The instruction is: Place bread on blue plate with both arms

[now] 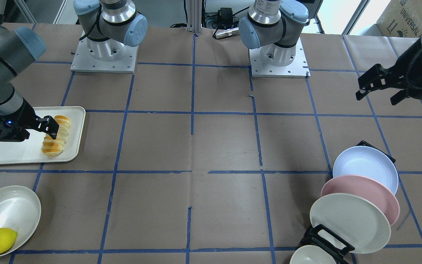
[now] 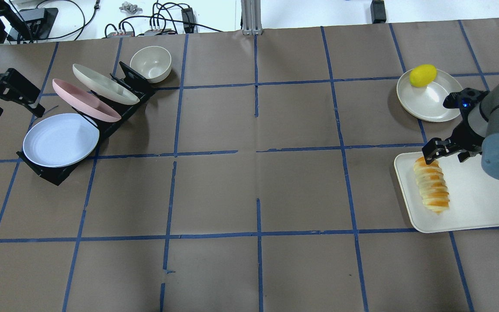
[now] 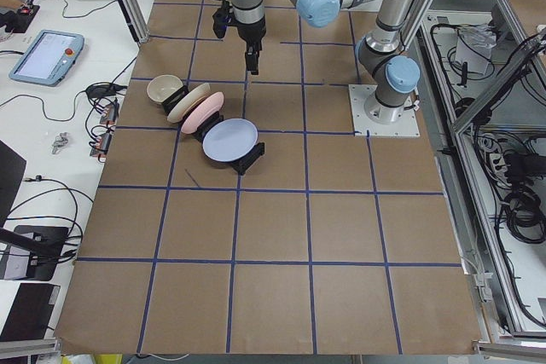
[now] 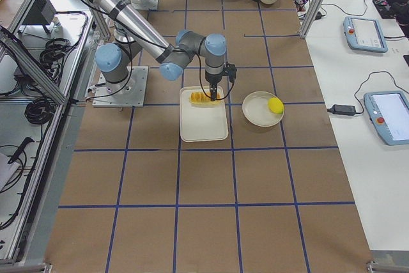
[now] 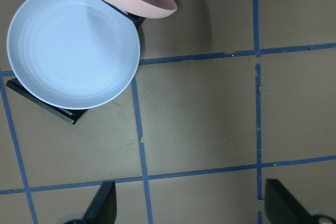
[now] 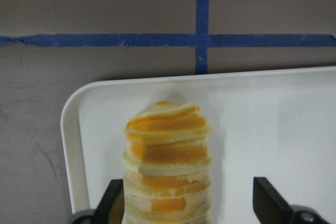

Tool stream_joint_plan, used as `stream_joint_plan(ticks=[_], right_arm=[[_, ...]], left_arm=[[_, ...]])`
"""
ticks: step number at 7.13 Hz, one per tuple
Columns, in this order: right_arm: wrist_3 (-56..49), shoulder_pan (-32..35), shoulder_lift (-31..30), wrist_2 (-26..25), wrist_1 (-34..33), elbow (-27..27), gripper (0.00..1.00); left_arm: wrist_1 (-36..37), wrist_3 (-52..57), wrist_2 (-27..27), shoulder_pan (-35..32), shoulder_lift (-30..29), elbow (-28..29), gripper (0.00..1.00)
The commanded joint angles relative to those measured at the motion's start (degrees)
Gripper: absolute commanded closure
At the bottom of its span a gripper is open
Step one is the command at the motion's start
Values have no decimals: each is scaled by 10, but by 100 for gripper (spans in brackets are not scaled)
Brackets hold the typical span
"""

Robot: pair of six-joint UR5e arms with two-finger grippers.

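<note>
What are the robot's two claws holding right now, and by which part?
Nothing yet. The right gripper is open above the bread on its tray; the left gripper is open and empty.

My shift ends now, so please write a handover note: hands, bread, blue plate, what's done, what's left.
Right hand: open, just above the bread, not closed on it.
Left hand: open, empty, above the table beside the blue plate.
Bread: lying on the white tray. Blue plate: empty, propped in the black rack.
Done: approach only. Left: grasp the bread, bring it to the plate, set it down.
</note>
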Motion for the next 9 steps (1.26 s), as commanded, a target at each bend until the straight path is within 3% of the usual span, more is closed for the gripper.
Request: stream_joint_plan(ticks=[1,4,5,7,9], right_arm=[[-3,-5,13,4,-7,17,14],[-4,-5,13,5,-15,30,17],[-3,-5,13,12,-16,31,27],[-17,-4,13,17,-12,33,96],[-28,-4,12,17,-15,45,96]], left_arm=[[48,105,-2,66,-60,4,0],[60,157,-12,103,-214,114,0],[59,158,-24,104,-269,158,0],[56,181,-34,104,-350,203,0],[60,177,-70,103,-384,205,1]])
